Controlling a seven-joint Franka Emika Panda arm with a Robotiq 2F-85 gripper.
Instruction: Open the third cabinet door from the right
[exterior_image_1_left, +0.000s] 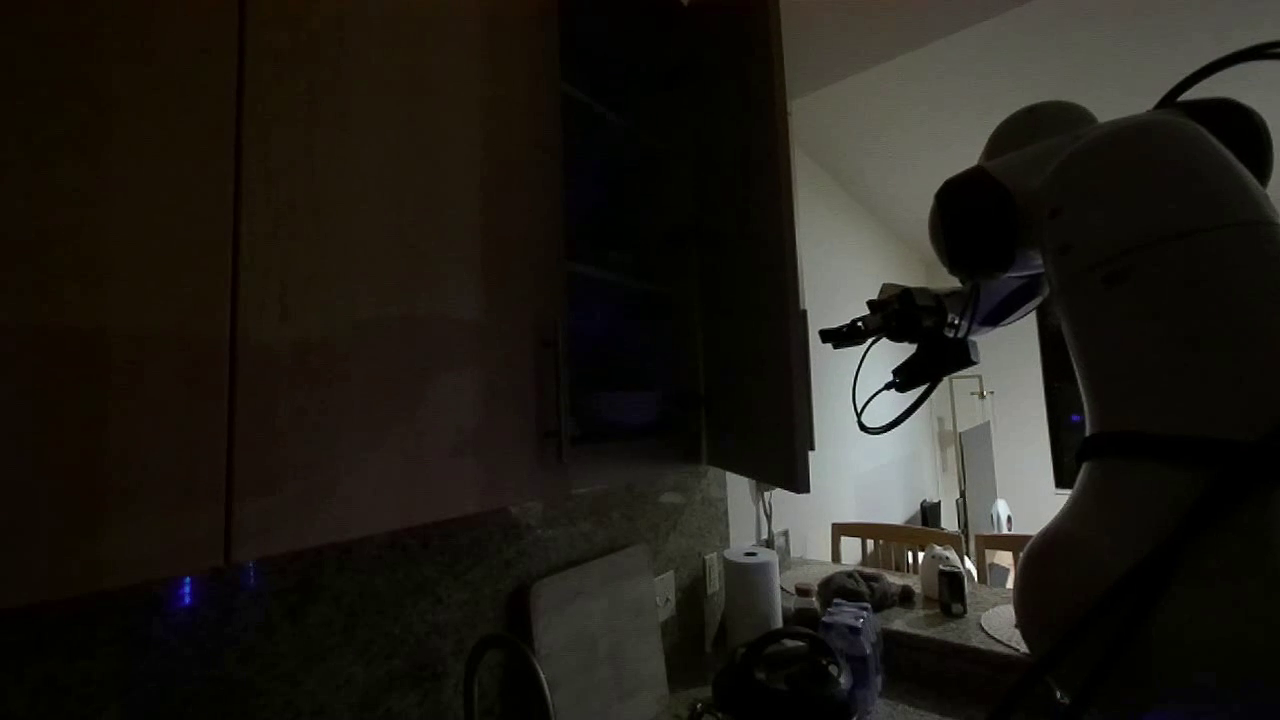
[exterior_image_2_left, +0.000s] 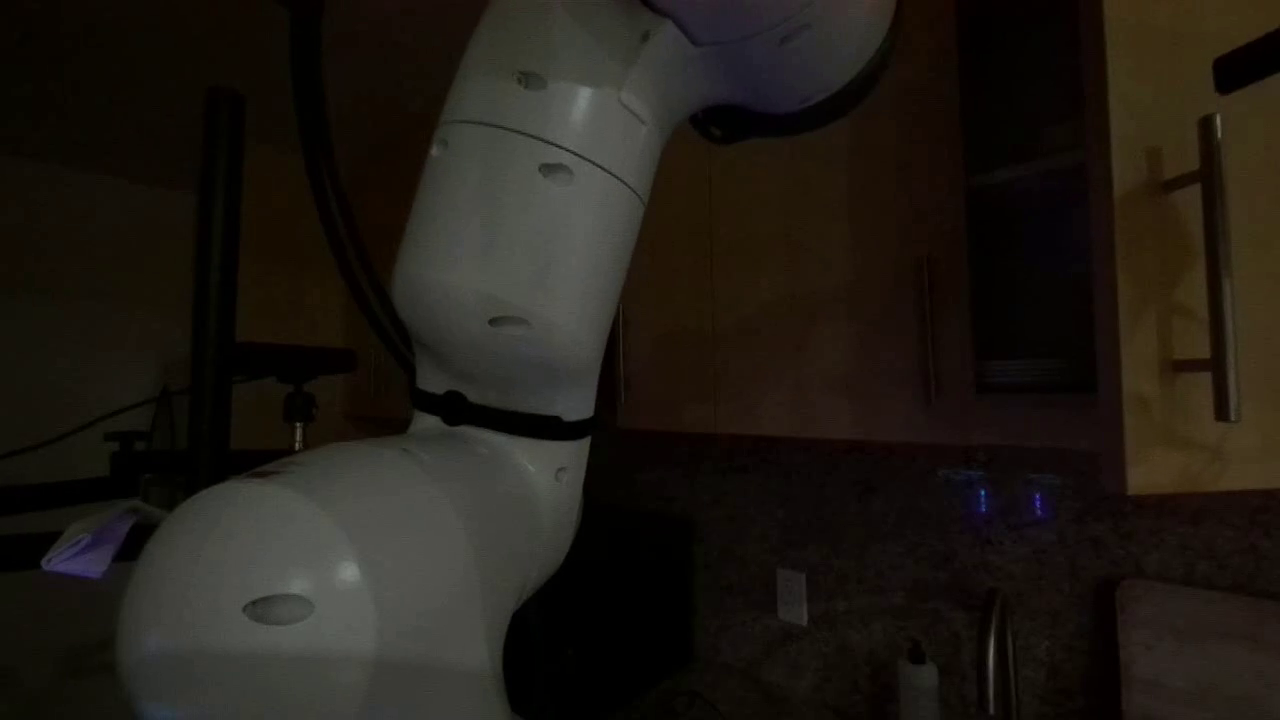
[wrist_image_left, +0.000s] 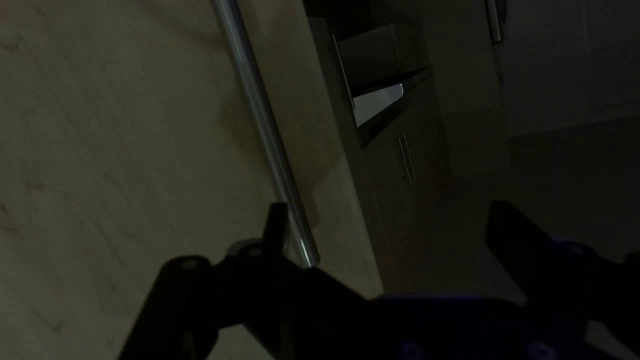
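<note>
The third cabinet door from the right stands open, upper right in an exterior view; the gripper, low in the wrist view, spreads its fingers wide, holding nothing, near the bar handle

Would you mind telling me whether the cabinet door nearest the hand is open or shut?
Open: in both exterior views the door stands angled out from the cabinet, leaving a shelf inside visible.
</note>
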